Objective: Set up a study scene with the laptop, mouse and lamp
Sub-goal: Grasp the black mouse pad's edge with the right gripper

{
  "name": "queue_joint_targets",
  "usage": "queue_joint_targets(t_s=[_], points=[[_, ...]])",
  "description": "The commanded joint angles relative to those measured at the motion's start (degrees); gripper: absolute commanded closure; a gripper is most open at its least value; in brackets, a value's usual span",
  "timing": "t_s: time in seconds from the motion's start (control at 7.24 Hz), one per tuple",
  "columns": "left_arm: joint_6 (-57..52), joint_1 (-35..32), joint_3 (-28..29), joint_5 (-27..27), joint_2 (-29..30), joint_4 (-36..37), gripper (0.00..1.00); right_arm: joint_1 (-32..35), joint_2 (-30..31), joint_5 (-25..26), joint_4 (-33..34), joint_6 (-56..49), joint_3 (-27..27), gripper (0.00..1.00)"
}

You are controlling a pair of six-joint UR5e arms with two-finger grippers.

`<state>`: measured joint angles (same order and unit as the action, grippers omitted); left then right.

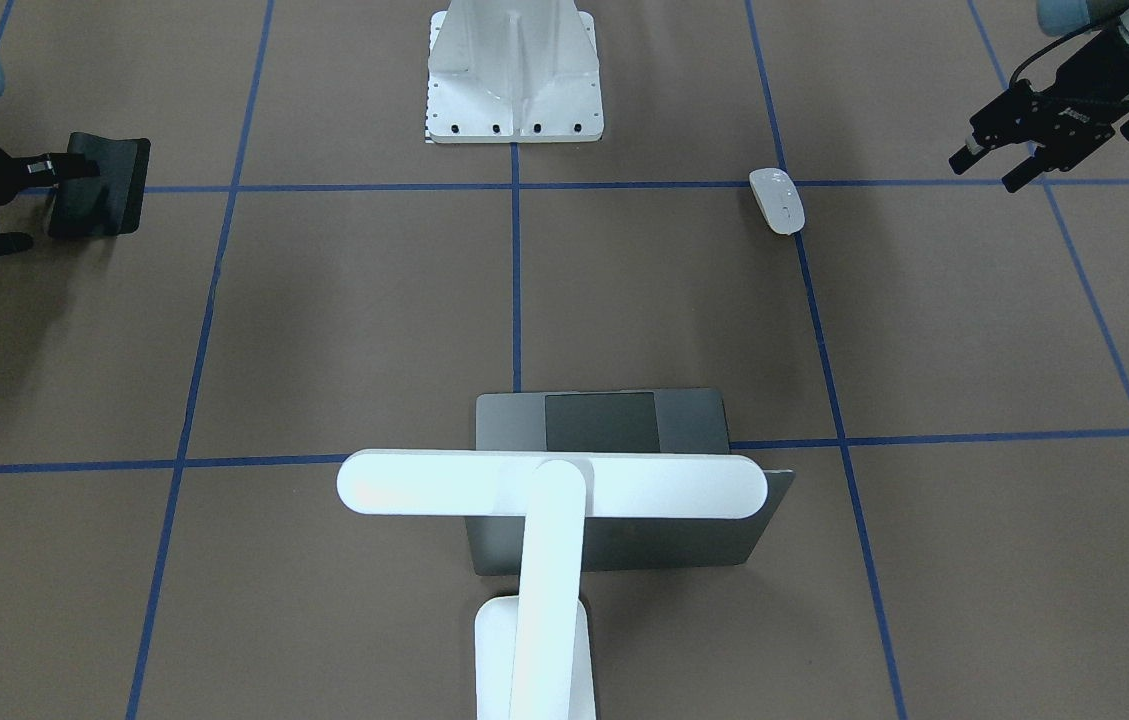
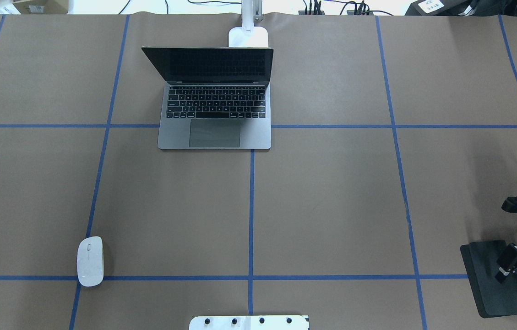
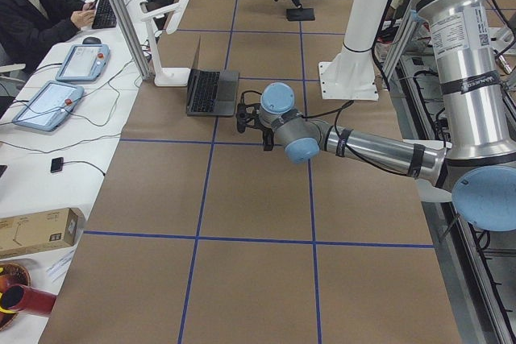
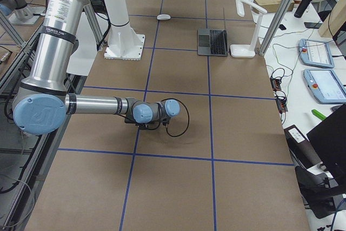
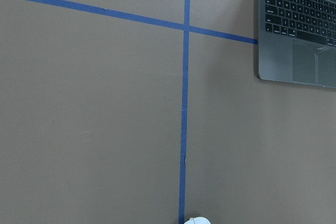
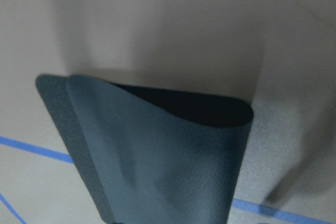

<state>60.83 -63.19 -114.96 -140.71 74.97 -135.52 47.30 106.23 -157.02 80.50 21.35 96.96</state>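
The space-grey laptop (image 2: 214, 110) stands open at the far middle of the table, keys and trackpad showing; it also shows in the left wrist view (image 5: 296, 51). The white lamp (image 1: 549, 485) stands behind it, its bar head over the lid and its base (image 2: 248, 36) on the table. The white mouse (image 2: 90, 261) lies near left, on a blue tape line, and in the front-facing view (image 1: 776, 200). My left gripper (image 1: 992, 168) is open and empty, hovering left of the mouse. My right gripper (image 2: 514, 268) is closing on a black mat (image 2: 492, 279) at near right, which curls up (image 6: 157, 156).
A white bolted pedestal (image 1: 514, 70) stands at the robot's side of the table, in the middle. Blue tape lines grid the brown tabletop (image 2: 331, 206). An operator sits at a side desk in the exterior left view (image 3: 40, 6).
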Motion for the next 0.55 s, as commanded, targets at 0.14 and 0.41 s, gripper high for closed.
queue_joint_targets(t_s=[0.14, 0.41], points=[[0.0, 0.0, -0.1, -0.1, 0.0, 0.0, 0.00, 0.0, 0.1, 0.0, -0.1, 0.8, 0.3, 1.00], [0.0, 0.0, -0.1, -0.1, 0.0, -0.1, 0.00, 0.2, 0.1, 0.1, -0.1, 0.9, 1.4, 1.00]])
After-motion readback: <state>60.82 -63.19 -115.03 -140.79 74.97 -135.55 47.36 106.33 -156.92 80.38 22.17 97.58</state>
